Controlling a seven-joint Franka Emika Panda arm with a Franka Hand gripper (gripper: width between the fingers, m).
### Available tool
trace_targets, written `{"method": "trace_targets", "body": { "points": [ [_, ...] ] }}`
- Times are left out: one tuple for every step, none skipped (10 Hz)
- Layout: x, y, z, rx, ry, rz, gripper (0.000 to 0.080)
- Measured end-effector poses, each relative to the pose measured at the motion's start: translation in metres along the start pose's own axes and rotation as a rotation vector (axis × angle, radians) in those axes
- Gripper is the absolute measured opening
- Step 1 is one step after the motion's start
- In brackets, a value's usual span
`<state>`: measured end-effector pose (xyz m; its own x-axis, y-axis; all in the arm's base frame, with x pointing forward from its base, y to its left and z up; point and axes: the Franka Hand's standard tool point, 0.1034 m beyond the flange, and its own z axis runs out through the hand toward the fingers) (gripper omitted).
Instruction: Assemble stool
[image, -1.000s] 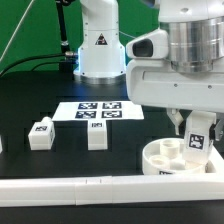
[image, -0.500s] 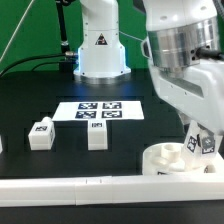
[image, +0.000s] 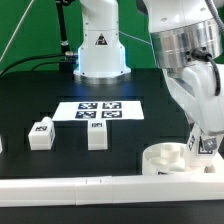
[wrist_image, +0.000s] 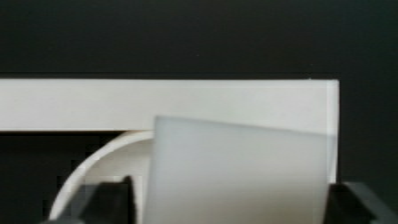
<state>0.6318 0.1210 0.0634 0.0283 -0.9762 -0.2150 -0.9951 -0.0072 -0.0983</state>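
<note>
Looking lower right, our hand (image: 201, 141) is part open around the leg (image: 207, 148), though we cannot tell if it is moving; lifting askew could tip it off the seat (image: 158, 162).

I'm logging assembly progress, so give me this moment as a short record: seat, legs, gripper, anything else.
seat disc: on the table, exterior view's right
leg at seat: at the seat disc, between the gripper's fingers
gripper: lowered around that leg; part open; moving or still unclear
loose legs: two, standing apart, exterior view's left
marker board: flat, behind the loose legs
</note>
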Motion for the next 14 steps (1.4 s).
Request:
{"method": "trace_targets", "body": {
  "points": [
    [-0.003,-0.001,-0.006,-0.018,-0.004,-0.177,0.0588],
    [-0.007,-0.006,-0.016,-0.017,-0.013,-0.345,0.0637],
    [-0.014,-0.007,-0.026,-0.026,-0.023,-0.510,0.0646],
    [-0.020,-0.007,-0.030,-0.030,-0.024,-0.624,0.0646],
    [-0.025,-0.006,-0.029,-0.033,-0.022,-0.715,0.0646],
    [-0.023,-0.006,-0.028,-0.033,-0.023,-0.797,0.0648],
    [-0.022,-0.006,-0.028,-0.032,-0.024,-0.852,0.0648],
    [-0.022,-0.005,-0.028,-0.042,-0.006,-0.983,0.0648],
    [-0.024,-0.004,-0.026,-0.062,0.026,-1.150,0.0648],
    [-0.022,-0.007,-0.028,-0.066,0.040,-1.344,0.0648],
    [-0.017,-0.009,-0.029,-0.066,0.045,-1.525,0.0648],
    [-0.016,-0.009,-0.028,-0.081,0.046,-1.696,0.0648],
    [-0.018,-0.007,-0.024,-0.098,0.038,-1.882,0.0648],
    [-0.018,-0.006,-0.024,-0.100,0.036,-1.922,0.0648]
  ]
}}
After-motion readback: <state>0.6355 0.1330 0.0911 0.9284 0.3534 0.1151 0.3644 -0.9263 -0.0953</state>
